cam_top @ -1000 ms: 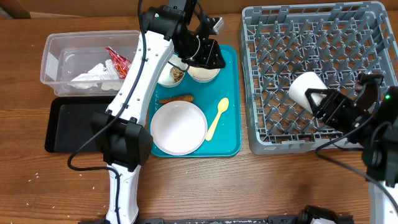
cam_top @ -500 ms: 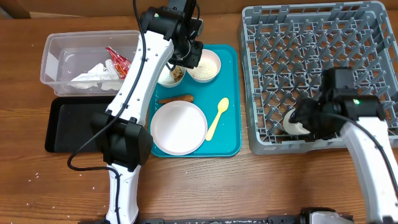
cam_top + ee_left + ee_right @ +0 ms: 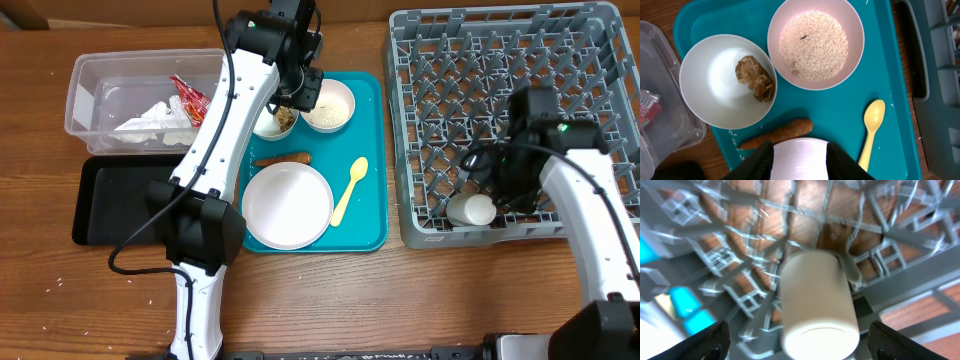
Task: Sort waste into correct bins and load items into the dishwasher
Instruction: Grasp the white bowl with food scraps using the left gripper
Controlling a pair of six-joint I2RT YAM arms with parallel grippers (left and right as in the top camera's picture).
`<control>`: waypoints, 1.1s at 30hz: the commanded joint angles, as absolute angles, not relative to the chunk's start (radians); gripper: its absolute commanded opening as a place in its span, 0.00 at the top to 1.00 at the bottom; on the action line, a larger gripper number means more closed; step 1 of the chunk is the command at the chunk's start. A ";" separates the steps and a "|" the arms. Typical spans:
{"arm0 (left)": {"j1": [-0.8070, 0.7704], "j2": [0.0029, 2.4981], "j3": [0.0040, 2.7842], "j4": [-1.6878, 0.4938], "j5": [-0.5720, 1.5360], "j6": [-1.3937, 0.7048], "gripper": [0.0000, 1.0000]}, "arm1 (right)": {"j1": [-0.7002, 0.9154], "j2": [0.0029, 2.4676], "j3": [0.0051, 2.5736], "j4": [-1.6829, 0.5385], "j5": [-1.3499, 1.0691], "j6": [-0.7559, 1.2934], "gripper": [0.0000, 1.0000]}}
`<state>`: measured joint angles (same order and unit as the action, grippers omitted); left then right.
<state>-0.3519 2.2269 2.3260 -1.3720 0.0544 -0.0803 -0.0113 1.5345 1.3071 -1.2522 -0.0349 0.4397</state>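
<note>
Puts the rack (image 3: 560,60) one item up, with the tray's (image 3: 372,150) plate (image 3: 287,205), bowls (image 3: 328,105) and spoon (image 3: 349,188) to go: cup (image 3: 472,210) now upside down at the rack's front-left corner, freed by the right hand (image 3: 797,345), spread wide above; left hand (image 3: 800,165) apart, empty, over the bowls.

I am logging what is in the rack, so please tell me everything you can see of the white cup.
The white cup is a plain, matte cylinder, plastic or ceramic by its look. It stands upside down in the grey dish rack, near its front edge, one flat round end toward the right wrist camera. Rack pegs touch it. The right tool stands open over it, not touching.
</note>
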 commanded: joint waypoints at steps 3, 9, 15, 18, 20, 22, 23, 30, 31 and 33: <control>-0.352 2.201 2.491 -1.469 0.040 -0.093 0.63 | 0.009 1.526 1.591 -1.367 -0.028 0.411 0.10; -0.352 2.140 2.702 -1.690 0.008 -0.148 0.70 | 0.103 1.526 1.675 -1.353 -0.107 0.386 0.12; -0.356 1.900 2.533 -1.690 0.080 -0.173 0.71 | 0.233 1.528 1.675 -1.338 -0.107 0.390 0.12; -0.356 1.787 2.340 -1.689 0.045 -0.203 0.70 | 0.295 1.528 1.675 -1.306 -0.109 0.390 0.12; -0.356 1.755 2.232 -1.682 0.021 -0.210 0.69 | 0.323 1.530 1.675 -1.283 -0.108 0.393 0.12; -0.356 1.744 2.097 -1.635 0.016 -0.205 0.69 | 0.354 1.532 1.675 -1.251 -0.109 0.397 0.12; -0.356 1.745 1.998 -1.558 0.018 -0.178 0.67 | 0.369 1.534 1.675 -1.238 -0.110 0.397 0.12; -0.360 1.746 1.563 -0.943 0.026 -0.153 0.48 | 0.387 1.551 1.658 -1.239 -0.109 0.397 0.12; -0.360 1.748 1.488 -0.827 0.019 -0.144 0.46 | 0.387 1.551 1.652 -1.239 -0.109 0.397 0.12; -0.360 1.764 1.396 -0.681 0.019 -0.085 0.47 | 0.387 1.551 1.649 -1.240 -0.106 0.396 0.12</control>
<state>-0.3523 1.7622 1.4918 -0.7727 0.0296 -0.1566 0.3862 1.5486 1.6531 -1.2423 -0.1078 0.3954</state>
